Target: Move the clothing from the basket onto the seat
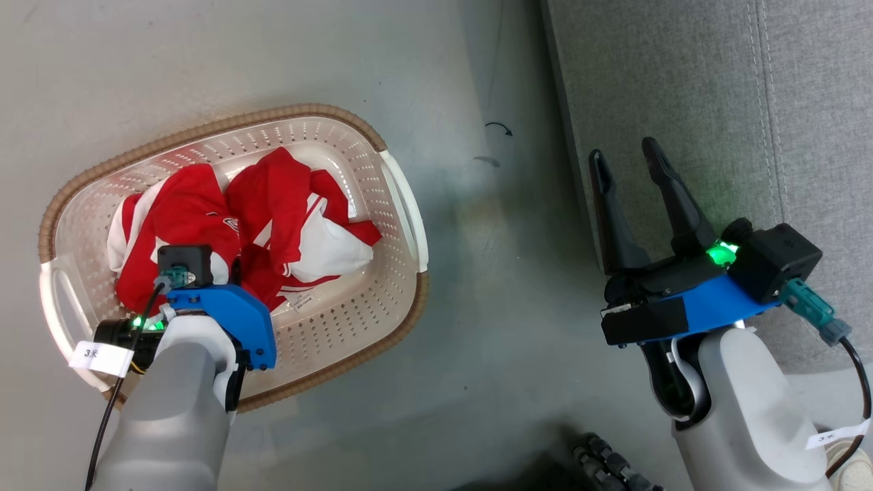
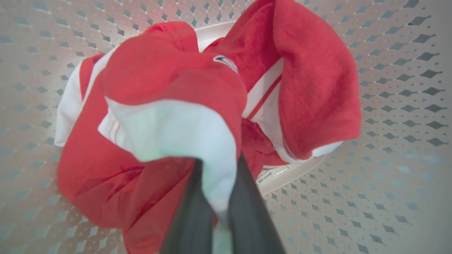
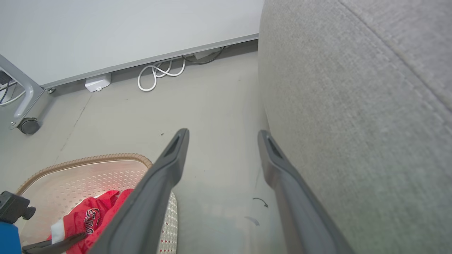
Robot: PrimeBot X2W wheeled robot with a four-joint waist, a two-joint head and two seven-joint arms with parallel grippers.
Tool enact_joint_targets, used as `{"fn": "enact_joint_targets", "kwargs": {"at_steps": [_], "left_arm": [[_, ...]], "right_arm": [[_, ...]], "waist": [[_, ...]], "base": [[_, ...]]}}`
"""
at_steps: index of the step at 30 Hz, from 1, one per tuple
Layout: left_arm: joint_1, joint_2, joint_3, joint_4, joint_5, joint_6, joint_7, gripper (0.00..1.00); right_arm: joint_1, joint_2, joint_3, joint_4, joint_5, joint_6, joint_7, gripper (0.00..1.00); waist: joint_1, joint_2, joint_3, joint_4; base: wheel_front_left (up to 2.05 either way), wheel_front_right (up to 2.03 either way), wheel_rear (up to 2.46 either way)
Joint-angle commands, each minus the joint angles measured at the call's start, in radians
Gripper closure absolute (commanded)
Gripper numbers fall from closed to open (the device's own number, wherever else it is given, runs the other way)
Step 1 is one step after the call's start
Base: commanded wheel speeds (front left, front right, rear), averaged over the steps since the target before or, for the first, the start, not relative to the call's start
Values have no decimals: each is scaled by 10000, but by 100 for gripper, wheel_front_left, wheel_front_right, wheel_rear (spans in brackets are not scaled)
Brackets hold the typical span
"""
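Head view, left to right. The basket (image 1: 204, 129) stands on the floor (image 1: 477, 354) at the left. All the clothing (image 1: 273, 204) that can be seen lies heaped on the basket's bottom, across most of its width. The left gripper (image 2: 219, 165) reaches down into the basket at its near left corner. In the left wrist view its jaws are drawn together on a white fold of the clothing, and red cloth bunches on either side of the fingers (image 2: 190, 211). A strip of bare floor separates the basket from the seat (image 1: 682, 82) at the right. The right gripper (image 1: 624, 150) hovers over the seat's left edge, well apart from the basket. Its jaws are spread wide and neither hold nor touch anything. Progress, as judged: the task is at its start. A first grasp is made, no garment lies on the part of the seat in view, and lifting, carrying and releasing all remain.
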Motion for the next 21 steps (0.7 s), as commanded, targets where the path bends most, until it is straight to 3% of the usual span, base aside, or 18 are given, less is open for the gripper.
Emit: {"fn": "enact_joint_targets", "kwargs": {"at_steps": [1,7,21], "left_arm": [[-183,-1,-13,31,-54,-36,16,100],[-132,-87,12,123,-272,-186,-59,100],[948,-586,-671,-52,-628,-687,-775,100]], "right_arm": [[-155,-28,14,-10,58,5,-50,0],[-156,-28,45,103,41,5,-51,0],[653,-33,-167,1046,-507,5,-40,0]], "waist": [[-1,0,-23,12],[-1,0,-391,126],[-1,0,-3652,1370]], "base": [[0,0,0],[0,0,0],[0,0,0]]}}
